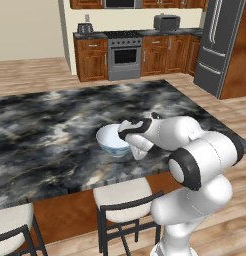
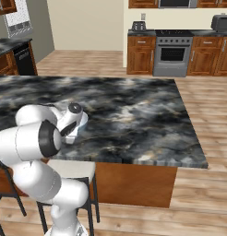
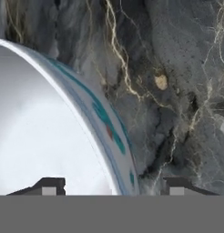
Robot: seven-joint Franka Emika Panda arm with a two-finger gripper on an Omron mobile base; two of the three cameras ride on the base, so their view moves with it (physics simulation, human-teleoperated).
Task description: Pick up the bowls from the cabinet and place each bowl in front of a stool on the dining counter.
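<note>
Where the left base view looks over the arm, the gripper (image 1: 129, 131) reaches down to the rim of the white patterned bowl (image 1: 111, 140), which sits on the dining counter (image 1: 55, 130) close to its near edge, with a stool (image 1: 123, 199) directly below and another stool (image 1: 12, 222) further along toward the gripper's left. The fingers cannot be made out apart here. In the right base view the hand (image 2: 74, 120) is bent low over the same spot, and the arm's own bulk hides part of the bowl; the stone beyond the gripper is bare right to the far edge, so there is plenty of room to lift away upward or forward. In the hand view one finger tip (image 3: 49, 185) stands inside the bowl's white hollow and the other (image 3: 177, 186) outside over the marbled stone, with the teal-patterned rim (image 3: 101, 113) running between them. The tips look well apart with a gap on each side of the wall, so I judge the gripper released, straddling the rim rather than pinching it, though contact at the tips is not visible. The risk from here is a sideways withdrawal: either finger could catch the rim and tip the bowl or drag it toward the near edge just behind the gripper, above the stool. A straight lift looks safest.
</note>
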